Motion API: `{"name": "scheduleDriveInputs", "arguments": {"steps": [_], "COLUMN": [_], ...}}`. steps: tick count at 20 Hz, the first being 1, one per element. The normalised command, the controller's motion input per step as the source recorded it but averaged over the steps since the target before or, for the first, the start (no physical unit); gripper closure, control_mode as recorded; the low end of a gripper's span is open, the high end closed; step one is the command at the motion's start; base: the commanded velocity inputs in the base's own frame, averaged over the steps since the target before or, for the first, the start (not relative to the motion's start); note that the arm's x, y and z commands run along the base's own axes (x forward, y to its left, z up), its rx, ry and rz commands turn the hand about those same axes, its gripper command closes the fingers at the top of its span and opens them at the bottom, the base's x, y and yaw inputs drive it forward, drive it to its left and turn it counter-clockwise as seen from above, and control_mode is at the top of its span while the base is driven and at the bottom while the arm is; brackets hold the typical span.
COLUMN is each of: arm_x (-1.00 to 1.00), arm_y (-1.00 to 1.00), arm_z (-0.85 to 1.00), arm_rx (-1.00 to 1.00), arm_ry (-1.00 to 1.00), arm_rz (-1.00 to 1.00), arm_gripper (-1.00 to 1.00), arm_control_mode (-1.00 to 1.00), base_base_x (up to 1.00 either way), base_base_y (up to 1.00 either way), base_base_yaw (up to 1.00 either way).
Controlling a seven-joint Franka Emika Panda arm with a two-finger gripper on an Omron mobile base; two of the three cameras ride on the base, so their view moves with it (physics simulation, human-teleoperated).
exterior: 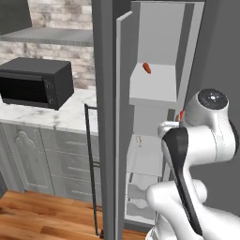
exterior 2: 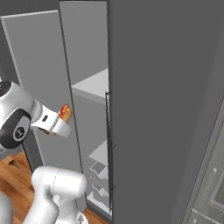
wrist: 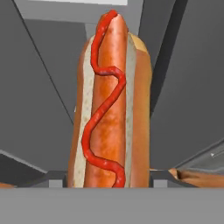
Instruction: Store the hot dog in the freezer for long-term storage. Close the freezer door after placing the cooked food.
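The freezer (exterior: 159, 28) stands with the freezer door (exterior: 123, 126) swung wide, and the jaws are clamped on the hot dog (wrist: 111, 105), held just in front of the shelves; placing it and shutting the door remain. The arm hides most of the grip.

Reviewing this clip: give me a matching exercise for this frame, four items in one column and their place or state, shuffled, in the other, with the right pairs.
Things:
1. hot dog
2. freezer door
3. microwave
4. small bare red-orange piece

Places or states:
A. stands on the marble counter
B. lies on an upper freezer shelf
C. held in the gripper, in front of the freezer opening
D. swung open

Pairs: 1-C, 2-D, 3-A, 4-B
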Motion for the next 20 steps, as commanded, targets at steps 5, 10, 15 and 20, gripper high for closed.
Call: {"name": "scheduleDriveInputs", "arguments": {"steps": [5, 10, 15, 20], "arm_x": [0.47, 0.71, 0.58, 0.56], "arm_y": [-0.07, -0.1, 0.07, 0.0], "arm_z": [0.14, 0.05, 0.0, 0.0], "arm_rx": [0.18, 0.19, 0.0, 0.01], "arm_ry": [-0.12, -0.02, 0.0, -0.01], "arm_rz": [-0.1, 0.0, 0.0, -0.09], "arm_gripper": [1.0, 1.0, 1.0, 1.0], "arm_control_mode": [-1.0, -1.0, -1.0, -1.0], "base_base_x": [0.0, 0.0, 0.0, 0.0], "base_base_y": [0.0, 0.0, 0.0, 0.0], "base_base_yaw": [0.0, 0.0, 0.0, 0.0]}}
